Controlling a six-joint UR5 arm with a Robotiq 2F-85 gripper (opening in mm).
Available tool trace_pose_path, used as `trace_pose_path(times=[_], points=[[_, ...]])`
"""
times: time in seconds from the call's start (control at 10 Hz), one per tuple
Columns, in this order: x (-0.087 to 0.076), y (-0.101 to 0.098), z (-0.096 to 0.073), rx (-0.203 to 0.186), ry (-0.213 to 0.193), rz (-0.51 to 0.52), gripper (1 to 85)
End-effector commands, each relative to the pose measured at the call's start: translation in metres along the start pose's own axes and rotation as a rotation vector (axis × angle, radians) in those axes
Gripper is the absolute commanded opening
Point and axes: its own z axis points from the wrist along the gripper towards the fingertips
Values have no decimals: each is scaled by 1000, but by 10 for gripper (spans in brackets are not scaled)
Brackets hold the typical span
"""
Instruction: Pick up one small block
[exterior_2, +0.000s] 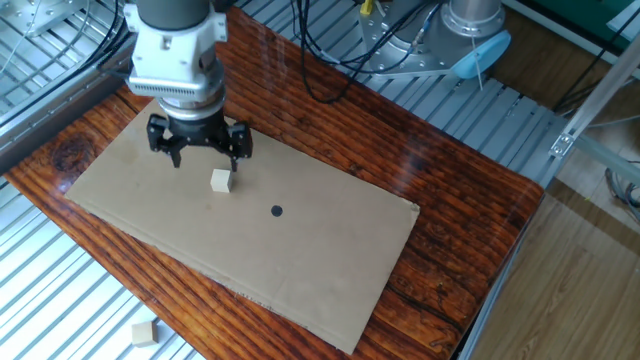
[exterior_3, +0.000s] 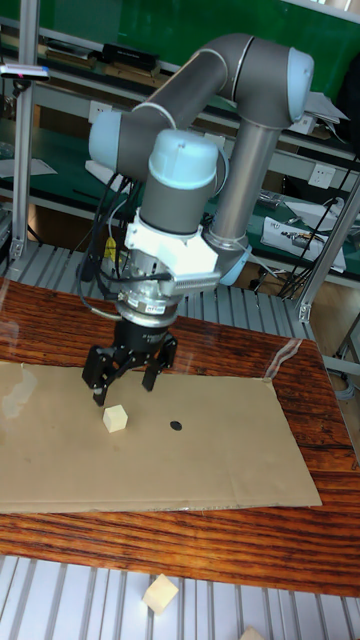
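Note:
The small block (exterior_2: 221, 180) (exterior_3: 116, 418) is a pale beige wooden cube resting on the brown cardboard sheet (exterior_2: 330, 260) (exterior_3: 220, 450). My gripper (exterior_2: 205, 155) (exterior_3: 122, 388) hangs just above and slightly behind it, black fingers spread open with nothing between them. In the tall fixed view the fingertips (exterior_3: 98, 396) are a little above the cube's top, not touching it.
A small black round dot (exterior_2: 277, 210) (exterior_3: 176, 425) marks the cardboard right of the cube. Another pale wooden block (exterior_2: 145, 334) (exterior_3: 160, 594) lies off the cardboard on the ribbed metal at the front. The dark wooden tabletop (exterior_2: 450, 200) surrounds the sheet; cables and the arm's base stand behind.

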Motion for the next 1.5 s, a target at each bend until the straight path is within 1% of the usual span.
trace_pose_path(times=[0.0, 0.1, 0.2, 0.3, 0.4, 0.5, 0.6, 0.7, 0.8, 0.9, 1.0, 1.1, 1.2, 1.3, 1.4], points=[[-9, -2, 15, 3, -33, 0, 800], [-12, 0, 21, -6, -42, 9, 783], [-14, 5, 27, -25, -53, 24, 773], [-15, 7, 24, -34, -56, 40, 770], [-14, 4, 24, -24, -50, 39, 770], [-10, 10, 24, -49, -33, 68, 770], [4, 7, 24, -33, 19, 78, 753], [14, 4, 24, -20, 57, 73, 743], [19, -6, 26, 14, 77, 61, 733], [15, -17, 46, 38, 79, 30, 723], [5, -11, 76, -9, 47, 28, 723], [1, -6, 94, -50, 21, 25, 730], [3, 2, 102, -94, 11, 35, 730], [6, 4, 103, -104, 15, 38, 730], [8, 7, 100, -114, 19, 45, 727]])
